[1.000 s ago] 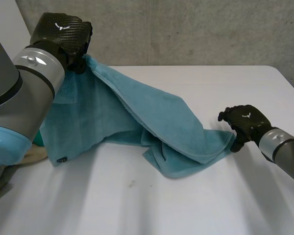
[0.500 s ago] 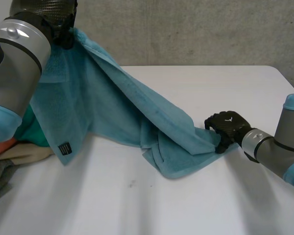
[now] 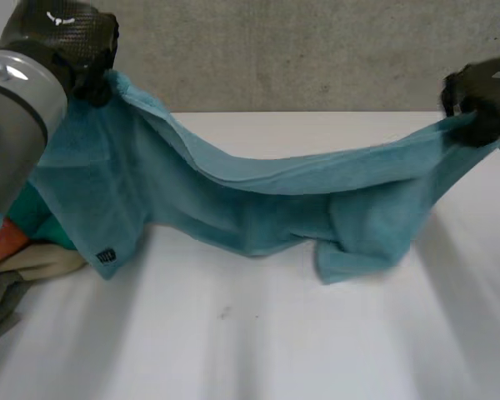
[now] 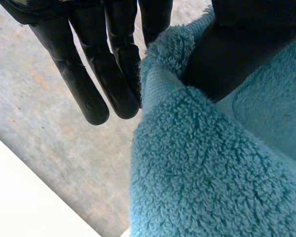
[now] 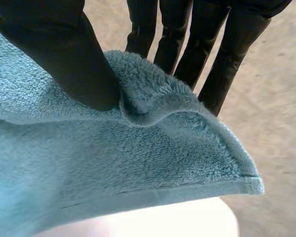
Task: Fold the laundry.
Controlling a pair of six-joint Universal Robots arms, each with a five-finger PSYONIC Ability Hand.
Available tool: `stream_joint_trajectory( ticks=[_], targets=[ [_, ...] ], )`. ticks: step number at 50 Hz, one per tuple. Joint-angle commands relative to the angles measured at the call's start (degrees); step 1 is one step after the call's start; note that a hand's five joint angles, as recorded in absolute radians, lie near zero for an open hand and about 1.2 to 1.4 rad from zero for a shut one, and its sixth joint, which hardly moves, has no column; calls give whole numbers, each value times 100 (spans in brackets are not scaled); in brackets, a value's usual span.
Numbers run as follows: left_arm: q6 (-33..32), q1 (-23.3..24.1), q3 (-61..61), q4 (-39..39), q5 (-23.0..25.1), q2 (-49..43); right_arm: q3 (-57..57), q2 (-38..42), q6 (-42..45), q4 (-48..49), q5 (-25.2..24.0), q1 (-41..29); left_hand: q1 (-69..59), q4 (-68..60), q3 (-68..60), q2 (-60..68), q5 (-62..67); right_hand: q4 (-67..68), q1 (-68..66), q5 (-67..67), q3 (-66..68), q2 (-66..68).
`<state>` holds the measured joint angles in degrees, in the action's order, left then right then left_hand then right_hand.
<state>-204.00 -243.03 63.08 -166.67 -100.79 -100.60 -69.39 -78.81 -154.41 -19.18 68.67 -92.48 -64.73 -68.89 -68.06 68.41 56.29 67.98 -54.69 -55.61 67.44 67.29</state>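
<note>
A teal towel [image 3: 258, 208] hangs stretched between my two hands above the white table [image 3: 317, 333], its middle sagging onto the tabletop. My left hand [image 3: 67, 42] is raised at the far left and pinches one top corner of the towel [image 4: 197, 163] between thumb and fingers. My right hand [image 3: 482, 98] is lifted at the far right and pinches the opposite corner [image 5: 153, 158] the same way, thumb pressed on the terry against the fingers behind it. A small dark label [image 3: 106, 257] shows on the lower left hanging edge.
A pile of other laundry [image 3: 21, 250], with orange, green, cream and grey pieces, lies at the table's left edge under the hanging towel. A grey concrete wall [image 3: 300, 50] stands behind the table.
My right hand closed on the towel's right corner and lifted it up and to the right, pulling the towel taut. My left hand rose a little with its corner.
</note>
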Motion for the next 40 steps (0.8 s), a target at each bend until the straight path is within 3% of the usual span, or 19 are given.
stream_joint_trajectory(
  ticks=[1,4,11,15,20,24,26,28,29,32,35,40],
  targets=[
    [-95,-60,494,697,41,190,480,-574,1954,-1893,146,336,-1527,-1111,-1194,1159,1371,1202,-2531,-1439,1256,1271],
    [-227,-148,819,926,50,181,279,-671,2554,-2360,234,292,-1527,-1111,-1194,1159,1371,1202,-2531,-1439,1256,1271],
    [-473,-166,1312,883,41,-503,-487,-303,2706,-2327,393,108,-1527,-1111,-1194,1159,1371,1202,-2531,-1439,1256,1271],
    [-675,-175,856,725,24,-1356,-199,654,2723,-1897,936,-525,-1527,-1111,-1194,1159,1371,1202,-2531,-1439,1256,1271],
    [-1018,-175,-470,224,-3,-2182,1204,1568,2671,-1125,1964,-1052,-1527,-1111,-1194,1159,1371,1202,-2531,-1439,1256,1271],
    [-1282,-201,-1876,-627,-11,-2596,2706,2122,2548,-274,2212,-1158,-1527,-1111,-1194,1159,1371,1202,-2531,-1439,1256,1271],
    [-1422,-219,-2518,-1452,-11,-2667,3298,2273,2390,132,2221,-1185,-1527,-1111,-1194,1159,1371,1202,-2531,-1439,1256,1271],
    [-1502,-228,-2730,-2120,-20,-2641,3993,2326,2039,782,2247,-1211,-1527,-1111,-1194,1159,1371,1202,-2531,-1439,1256,1271],
    [-1563,-245,-2783,-2776,-55,-2588,4134,2317,1898,1019,2247,-1220,-1527,-1111,-1194,1159,1371,1202,-2531,-1439,1256,1271],
    [-1633,-219,-2740,-3780,-55,-2326,4259,2168,1424,1811,2239,-1211,-1527,-1111,-1194,1159,1371,1202,-2531,-1439,1256,1271],
    [-1634,-210,-2547,-3925,-29,-2140,4067,1862,1186,2356,2274,-1185,-1527,-1111,-1194,1159,1371,1202,-2531,-1439,1256,1271],
    [-1502,-219,-1723,-3960,-20,-1736,3285,1526,1168,2419,2221,-1203,-1527,-1111,-1194,1159,1371,1202,-2531,-1439,1256,1271]
  ],
)
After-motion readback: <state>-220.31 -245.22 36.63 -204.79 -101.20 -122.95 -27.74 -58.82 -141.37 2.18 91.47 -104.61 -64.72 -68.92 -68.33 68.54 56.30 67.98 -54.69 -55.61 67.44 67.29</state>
